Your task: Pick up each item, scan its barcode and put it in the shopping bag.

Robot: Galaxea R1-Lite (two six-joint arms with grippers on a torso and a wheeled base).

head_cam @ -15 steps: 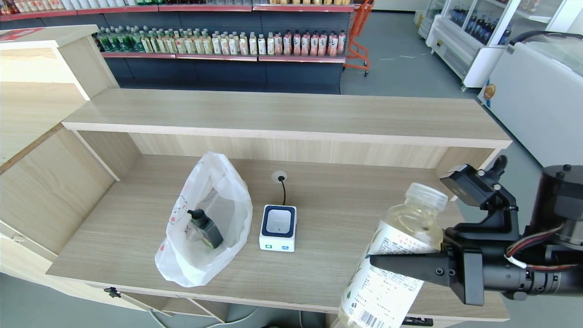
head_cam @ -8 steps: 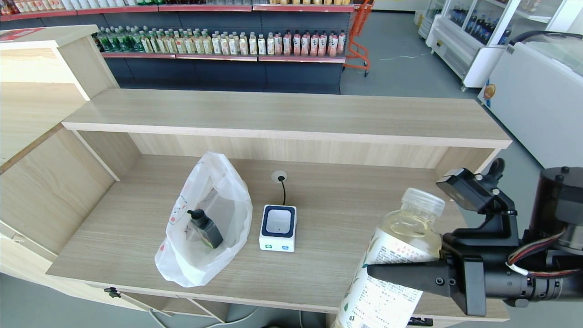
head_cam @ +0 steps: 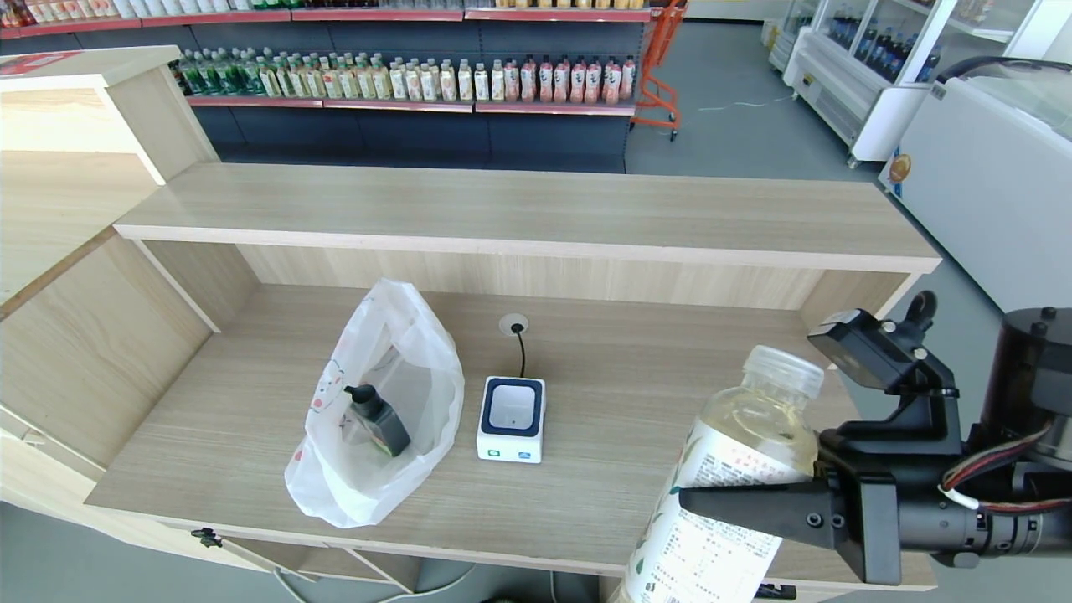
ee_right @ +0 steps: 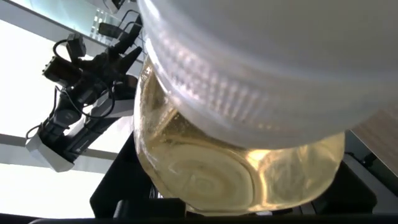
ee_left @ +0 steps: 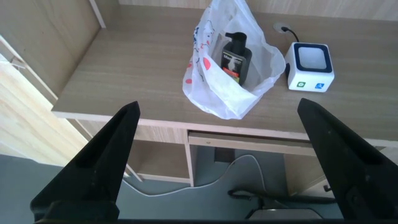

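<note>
Our right claw was clenched around a clear bottle of pale yellow drink, one dark finger pressed flat across its white label just under the shoulder. We saw the bottle tilted, its white cap leaning up and to the right, held above the front right part of the wooden counter; its base ran off the lower edge of the head view. From the right wrist camera the ribbed cap sat close, with the yellow liquid in the shoulder beneath it. Our left claw hung released, its two dark fingers spread wide with nothing between them, out in front of the counter's near edge and facing the shopping bag. In the head view the white shopping bag stood open on the left half of the counter, and a dark pump bottle rested inside it, leaning. We noted the scanner, a small white box with a dark-framed window, just beside the bag on its right and well apart from the held bottle. A black cable ran from the scanner's back to a round hole in the counter. Behind the counter, shelves carried rows of drinks.
</note>
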